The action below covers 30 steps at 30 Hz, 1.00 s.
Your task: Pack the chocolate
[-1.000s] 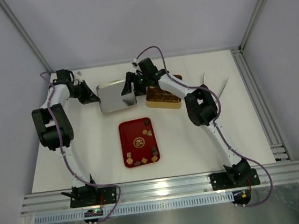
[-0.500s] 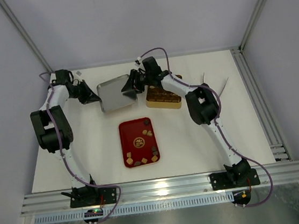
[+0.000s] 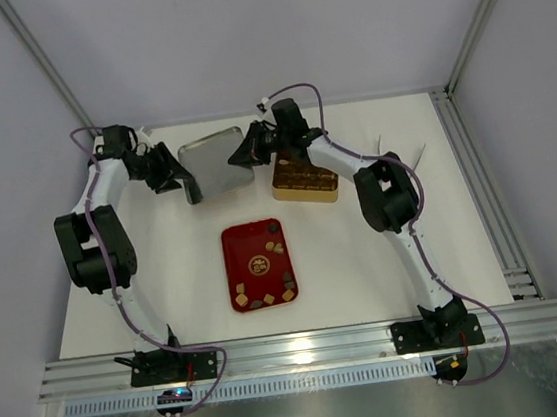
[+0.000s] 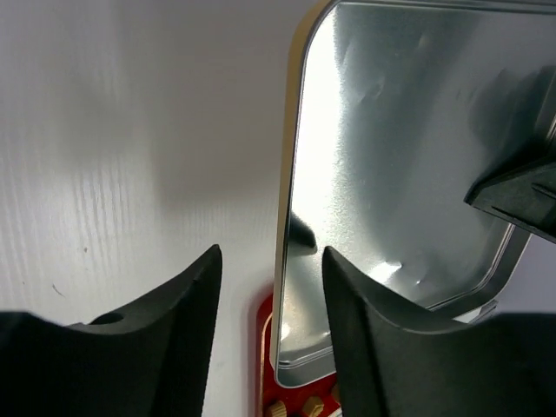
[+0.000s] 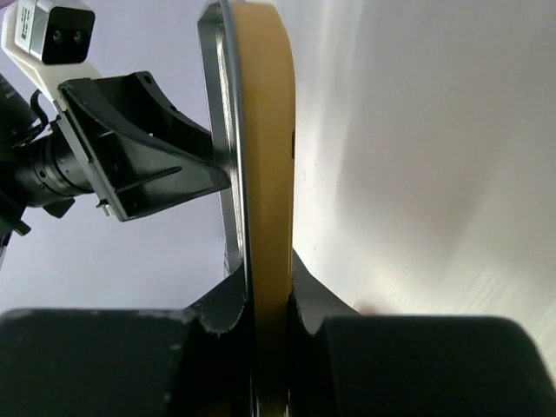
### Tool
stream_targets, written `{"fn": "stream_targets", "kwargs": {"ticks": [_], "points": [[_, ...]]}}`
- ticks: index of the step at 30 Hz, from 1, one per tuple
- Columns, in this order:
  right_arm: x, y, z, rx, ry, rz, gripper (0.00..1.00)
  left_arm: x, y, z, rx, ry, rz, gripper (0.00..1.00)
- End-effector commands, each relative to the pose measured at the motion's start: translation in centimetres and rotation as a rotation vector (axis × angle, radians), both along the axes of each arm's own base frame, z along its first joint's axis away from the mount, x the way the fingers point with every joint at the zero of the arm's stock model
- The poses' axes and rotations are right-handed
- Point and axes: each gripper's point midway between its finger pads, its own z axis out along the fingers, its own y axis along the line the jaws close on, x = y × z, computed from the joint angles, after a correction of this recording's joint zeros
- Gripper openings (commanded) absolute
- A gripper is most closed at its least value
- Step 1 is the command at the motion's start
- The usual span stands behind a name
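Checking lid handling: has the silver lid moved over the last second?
Yes. The silver lid has shifted toward the back wall, farther from the red tray.

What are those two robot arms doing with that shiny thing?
They are handling the silver lid of a chocolate tin. The right gripper is pinching one edge of the lid and holding it up off the table. The left gripper is open at the opposite edge. The gold tin sits uncovered beside them. The chocolate pieces lie on the red tray, not packed yet.
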Motion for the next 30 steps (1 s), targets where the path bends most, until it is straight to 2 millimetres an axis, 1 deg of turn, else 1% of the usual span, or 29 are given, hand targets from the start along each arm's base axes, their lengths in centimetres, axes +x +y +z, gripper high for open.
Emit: {"fn": "stream_targets", "kwargs": {"ticks": [1, 2, 3, 4, 5, 6, 7, 9, 10, 11, 12, 13, 14, 15, 16, 17, 18, 19, 20, 21, 22, 23, 24, 25, 26, 27, 29, 30], "points": [[-0.2, -0.6, 8.0, 0.111, -0.105, -0.005, 0.04, -0.1, 0.4, 3.3, 0.070, -0.108, 0.001, 0.52], [-0.3, -0.8, 8.3, 0.107, -0.107, -0.010, 0.04, -0.1, 0.5, 3.6, 0.084, -0.119, 0.006, 0.55], [-0.2, -1.0, 8.4, 0.099, -0.103, -0.016, 0.04, -0.1, 1.0, 4.1, 0.112, -0.136, 0.025, 0.61], [-0.3, -1.5, 8.4, 0.080, -0.084, -0.030, 0.04, -0.2, 1.1, 5.4, 0.127, -0.171, 0.031, 0.63], [-0.2, -1.8, 8.3, 0.065, -0.089, -0.036, 0.04, -0.2, 1.5, 6.0, 0.152, -0.196, 0.051, 0.66], [-0.2, -2.1, 8.1, 0.049, -0.080, -0.043, 0.04, -0.2, 1.7, 6.8, 0.167, -0.220, 0.058, 0.66], [-0.1, -2.8, 7.6, 0.024, -0.056, -0.060, 0.04, -0.4, 1.5, 8.6, 0.186, -0.265, 0.062, 0.66], [-0.1, -3.5, 7.8, 0.001, -0.048, -0.071, 0.04, -0.5, 1.6, 10.1, 0.270, -0.324, 0.061, 0.67], [-0.3, -4.1, 7.0, -0.026, -0.007, -0.079, 0.04, -1.3, 0.1, 12.0, 0.314, -0.389, 0.034, 0.68], [-0.1, -5.0, 7.4, -0.033, -0.001, -0.093, 0.04, -1.6, -0.8, 12.2, 0.367, -0.427, -0.001, 0.69], [0.0, -5.6, 7.1, -0.048, 0.017, -0.105, 0.04, -1.8, -0.8, 12.9, 0.435, -0.464, 0.003, 0.69], [-0.2, -6.3, 6.5, -0.077, 0.055, -0.122, 0.04, -2.6, -3.6, 13.5, 0.460, -0.509, -0.059, 0.70], [0.0, -7.4, 7.2, -0.084, 0.055, -0.140, 0.04, -3.7, -4.4, 14.1, 0.509, -0.564, -0.096, 0.70], [-0.4, -8.1, 6.5, -0.103, 0.089, -0.148, 0.04, -3.9, -5.0, 14.9, 0.565, -0.616, -0.091, 0.71], [-0.5, -8.7, 6.8, -0.111, 0.091, -0.157, 0.04, -4.8, -7.3, 15.1, 0.589, -0.661, -0.135, 0.72], [-0.2, -9.7, 6.9, -0.119, 0.097, -0.177, 0.04, -5.7, -7.9, 16.3, 0.606, -0.711, -0.140, 0.73], [-0.7, -10.3, 7.5, -0.127, 0.098, -0.183, 0.04, -6.0, -8.7, 15.6, 0.620, -0.730, -0.162, 0.73], [-0.7, -10.7, 7.7, -0.129, 0.099, -0.189, 0.04, -6.9, -10.5, 15.8, 0.621, -0.760, -0.198, 0.73], [-0.9, -11.0, 7.8, -0.132, 0.108, -0.192, 0.04, -7.4, -11.2, 16.0, 0.629, -0.784, -0.208, 0.74], [-1.0, -11.6, 8.4, -0.131, 0.114, -0.199, 0.04, -7.9, -11.9, 15.2, 0.657, -0.796, -0.248, 0.74], [-1.1, -11.6, 8.6, -0.129, 0.117, -0.194, 0.04, -8.2, -12.6, 15.4, 0.686, -0.819, -0.255, 0.74], [-1.3, -11.8, 9.0, -0.127, 0.124, -0.190, 0.04, -9.0, -14.8, 14.7, 0.707, -0.834, -0.322, 0.74], [-1.5, -12.0, 9.3, -0.127, 0.125, -0.192, 0.04, -9.3, -15.6, 14.5, 0.761, -0.855, -0.361, 0.74], [-1.6, -12.0, 9.5, -0.131, 0.126, -0.192, 0.04, -9.2, -15.6, 14.6, 0.820, -0.859, -0.349, 0.74], [-1.7, -12.1, 9.6, -0.133, 0.127, -0.191, 0.04, -9.3, -16.1, 14.2, 0.859, -0.863, -0.368, 0.74], [-2.0, -12.1, 9.7, -0.135, 0.138, -0.187, 0.04, -9.8, -17.7, 13.6, 0.877, -0.871, -0.412, 0.74], [-2.3, -12.1, 9.9, -0.134, 0.144, -0.179, 0.04, -9.9, -18.6, 13.7, 0.924, -0.901, -0.438, 0.74], [-2.6, -12.2, 9.9, -0.135, 0.155, -0.174, 0.04, -10.3, -19.6, 13.6, 0.923, -0.916, -0.469, 0.74]]}}
